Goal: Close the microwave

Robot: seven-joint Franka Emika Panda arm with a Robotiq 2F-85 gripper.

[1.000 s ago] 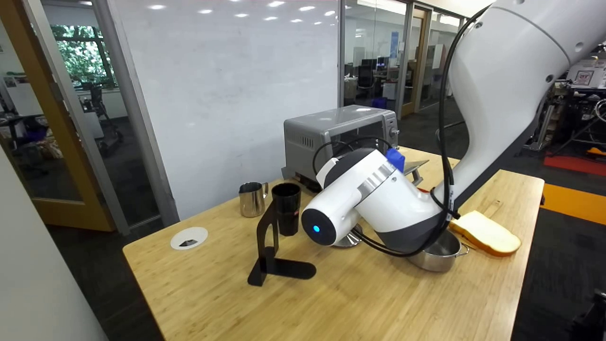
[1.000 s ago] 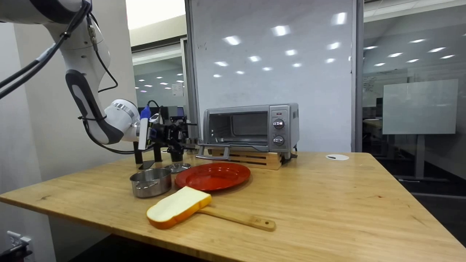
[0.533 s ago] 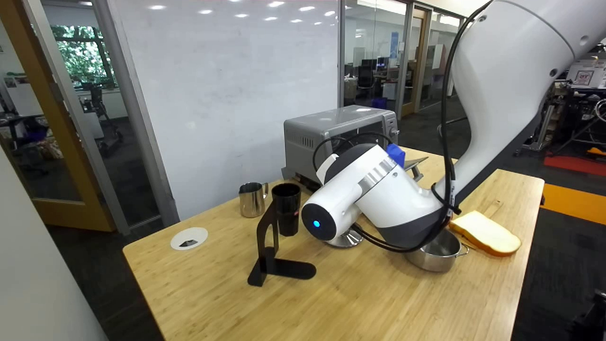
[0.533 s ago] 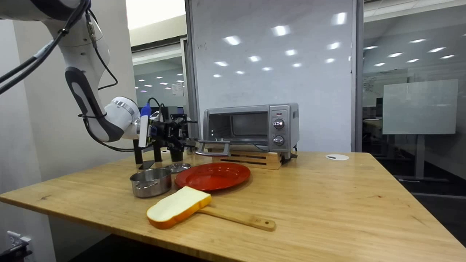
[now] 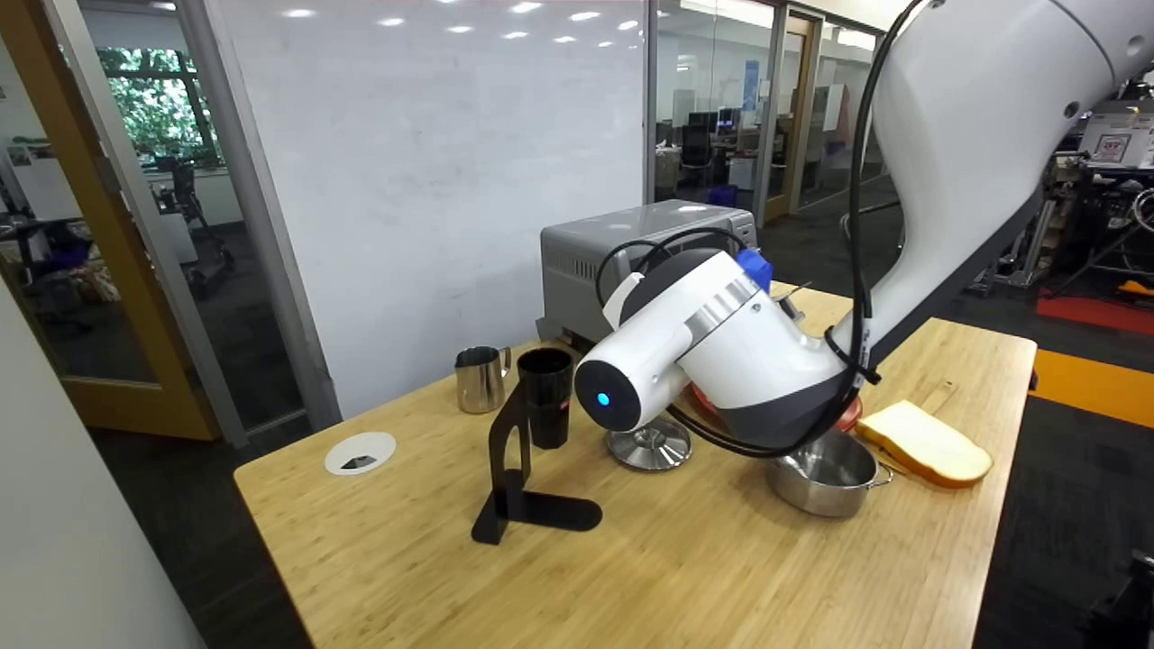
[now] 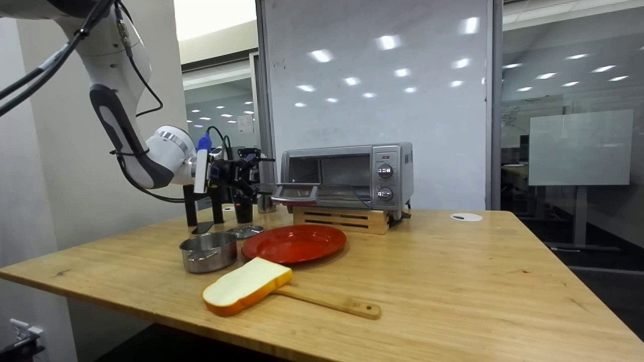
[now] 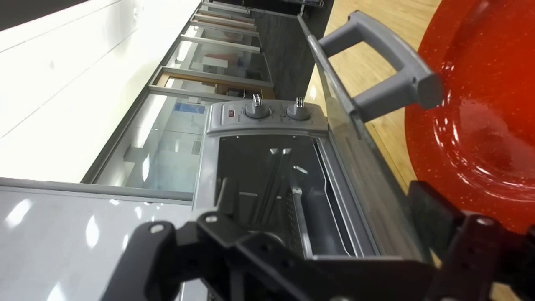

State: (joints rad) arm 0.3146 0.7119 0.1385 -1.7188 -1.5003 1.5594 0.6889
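The door (image 7: 374,179) of the microwave (image 6: 347,171) differs most: nearly level half a second ago, it now slopes upward from its lower edge, and in an exterior view its handle (image 6: 294,201) sits higher than before. The gripper (image 6: 269,176) is higher as well, and so is the robot arm (image 5: 748,361), so that more of a shiny round metal piece (image 5: 651,444) shows below it. The body of the microwave is unmoved on its wooden crate (image 6: 342,220), toward the far side of the table (image 6: 453,291); the red plate (image 6: 294,244), the pot (image 6: 209,254), the bread slice (image 6: 246,286) and the wooden utensil (image 6: 332,301) partly under it, all nearer, keep their places.

The microwave stands just to the right of the gripper in an exterior view, its door partly open and the door's left end right beside the gripper. The gripper is spread wide, its two sides well apart. In the wrist view one finger pad (image 7: 432,213) lies at the outer, under face of the door, at the end away from the knobs (image 7: 257,109), and the other finger (image 7: 228,194) is in front of the open cavity (image 7: 259,175), with the door between the two; whether the lower pad touches the door I cannot tell for certain
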